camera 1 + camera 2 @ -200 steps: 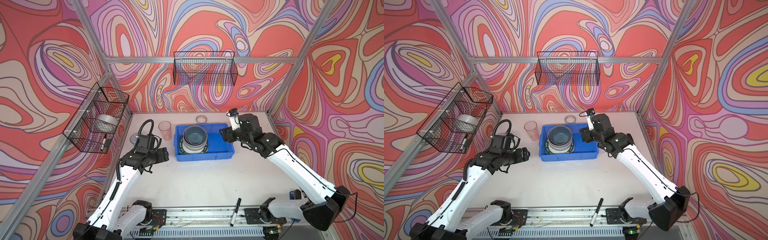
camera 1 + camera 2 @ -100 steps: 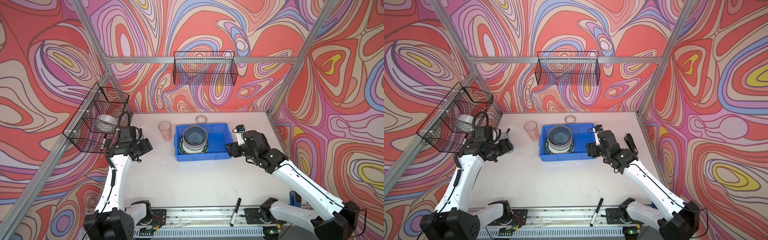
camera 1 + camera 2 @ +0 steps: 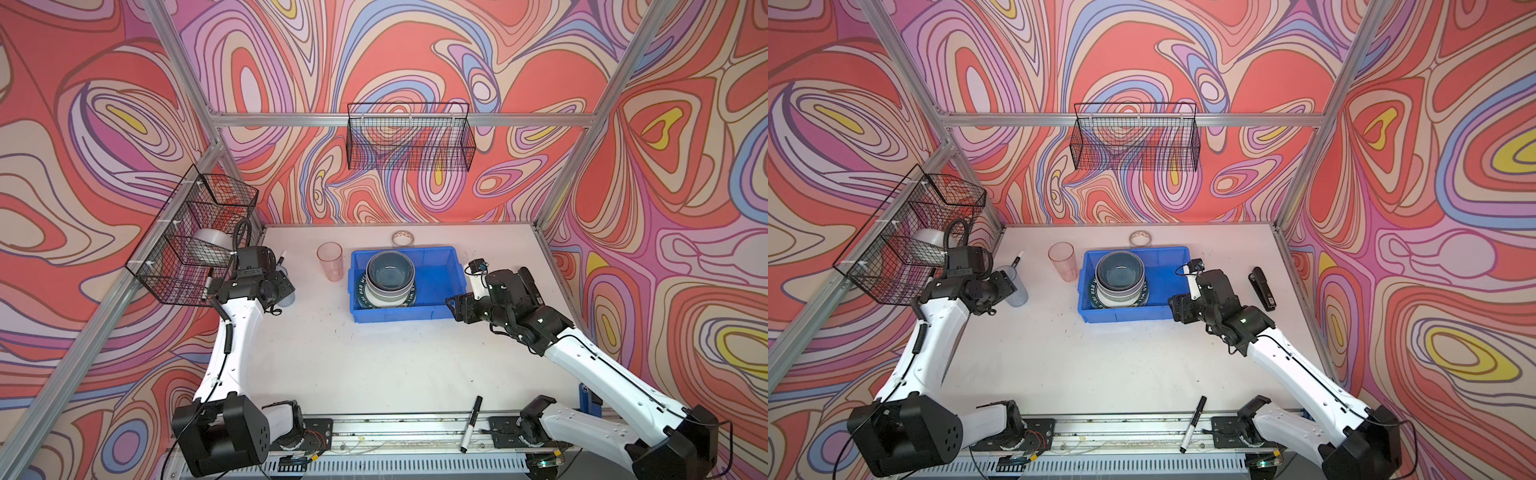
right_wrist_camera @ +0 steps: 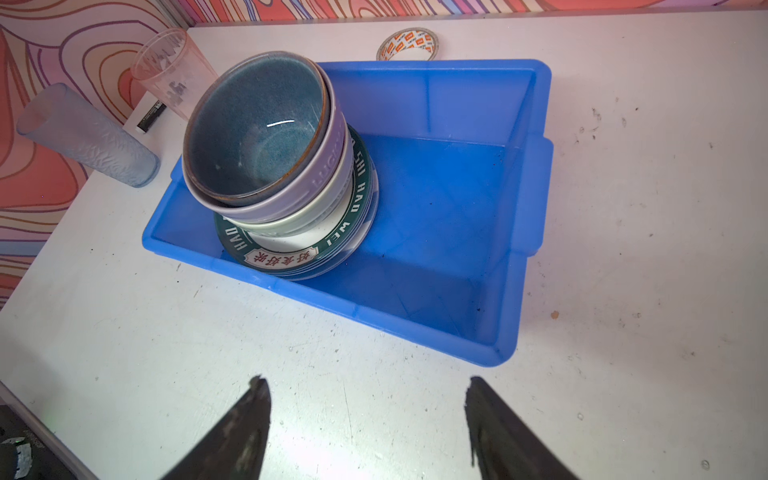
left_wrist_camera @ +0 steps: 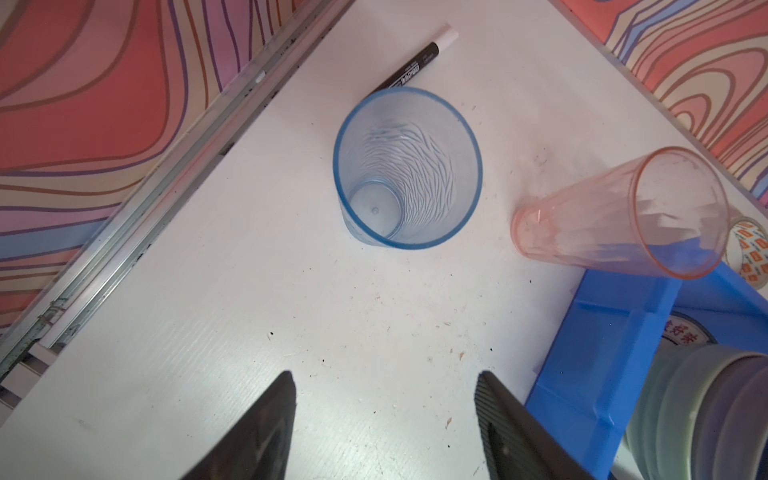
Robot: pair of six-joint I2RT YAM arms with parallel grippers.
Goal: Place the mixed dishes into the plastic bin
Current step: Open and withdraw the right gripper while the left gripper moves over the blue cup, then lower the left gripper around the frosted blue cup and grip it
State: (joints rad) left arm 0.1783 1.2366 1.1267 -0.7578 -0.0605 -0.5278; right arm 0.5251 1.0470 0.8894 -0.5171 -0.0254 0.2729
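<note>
The plastic bin (image 3: 440, 266) (image 3: 1167, 266) (image 4: 457, 208) holds a stack in its left half: a dark blue bowl (image 3: 390, 272) (image 4: 257, 129) nested in a lavender bowl (image 4: 328, 166) and a pale green bowl (image 4: 316, 216), all on plates with a dark lettered rim (image 4: 357, 208). A pink tumbler (image 3: 330, 262) (image 5: 623, 212) stands upright left of the bin. Further left stands a bluish tumbler (image 3: 1017, 286) (image 5: 407, 166). My left gripper (image 5: 384, 378) (image 3: 1007, 286) is open and empty, just short of the bluish tumbler. My right gripper (image 4: 365, 382) (image 3: 451, 307) hangs open and empty off the bin's front right corner.
A tape roll (image 3: 403, 238) lies behind the bin. One marker (image 5: 415, 66) lies behind the bluish tumbler, another marker (image 3: 471, 424) at the front edge. A stapler (image 3: 1262, 289) lies right of the bin. Wire baskets hang on the back wall (image 3: 409, 141) and left wall (image 3: 195, 241).
My left arm has swung left, away from the bin to the bluish tumbler, and its jaws have narrowed a little. My right gripper has drawn back from over the bin to its front right corner.
</note>
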